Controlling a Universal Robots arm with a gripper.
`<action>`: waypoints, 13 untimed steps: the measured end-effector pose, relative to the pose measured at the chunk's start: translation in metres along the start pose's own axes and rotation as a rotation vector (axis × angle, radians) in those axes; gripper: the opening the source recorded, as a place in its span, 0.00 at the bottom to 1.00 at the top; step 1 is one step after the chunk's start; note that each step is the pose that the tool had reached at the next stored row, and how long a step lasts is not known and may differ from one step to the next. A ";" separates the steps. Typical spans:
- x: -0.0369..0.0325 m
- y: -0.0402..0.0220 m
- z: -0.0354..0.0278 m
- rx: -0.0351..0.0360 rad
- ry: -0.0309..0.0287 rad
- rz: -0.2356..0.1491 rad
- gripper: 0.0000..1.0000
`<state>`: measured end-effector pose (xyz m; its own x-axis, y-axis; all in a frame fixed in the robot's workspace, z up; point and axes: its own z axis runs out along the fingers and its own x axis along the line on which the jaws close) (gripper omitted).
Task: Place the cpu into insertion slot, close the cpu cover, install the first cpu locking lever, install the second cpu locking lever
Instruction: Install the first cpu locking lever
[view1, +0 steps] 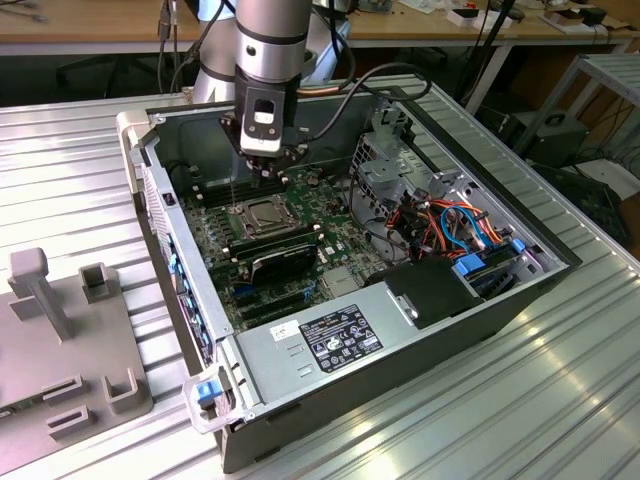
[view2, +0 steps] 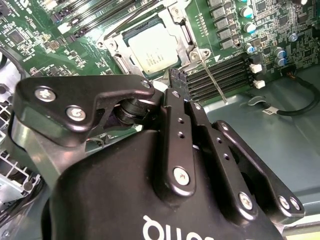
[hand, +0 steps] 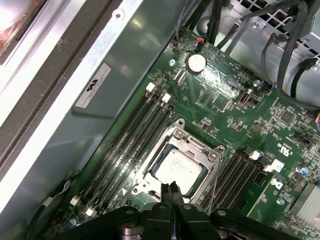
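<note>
Hovering gripper, exterior view: the gripper (view1: 270, 180) hangs inside the open computer case (view1: 480, 300), low over the green board (view1: 335, 240)
Slot, exterior view: the insertion slot (view1: 244, 213) lies near the fingertips, at about six o'clock from them, with the drive cage and cables away at three o'clock

Pincer, second wrist view: the black fingers (view2: 176, 79) are pressed together with nothing seen between them
Lever, second wrist view: a thin silvery locking lever (view2: 214, 82) juts out from the socket's corner across the memory slots (view2: 225, 70), just beside the fingertips; whether they touch I cannot tell

Cpu, first wrist view: the cpu (hand: 179, 167) sits flat in the slot, directly ahead of the closed fingertips
Cover, first wrist view: the cpu cover (hand: 190, 141) appears to lie down around the chip, whose grey top shows through its opening

Stage: by my reading, chip placed and cover down, lever not yet latched
Risk one: the lever is thin and springy, so closed fingers pushing off-centre could slip off it and strike the board or the memory slots
Risk two: if the cover is not fully seated, forcing the lever could jam it or load the chip unevenly
</note>
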<state>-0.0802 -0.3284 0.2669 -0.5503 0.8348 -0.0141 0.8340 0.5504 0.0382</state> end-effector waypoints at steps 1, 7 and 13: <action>0.0001 -0.0002 0.0000 -0.0001 0.0000 0.000 0.11; 0.0008 -0.0012 0.0000 -0.0001 0.0000 0.000 0.11; 0.0016 -0.0024 -0.0001 -0.0001 0.0002 -0.006 0.11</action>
<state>-0.0831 -0.3284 0.2669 -0.5553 0.8315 -0.0141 0.8307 0.5554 0.0382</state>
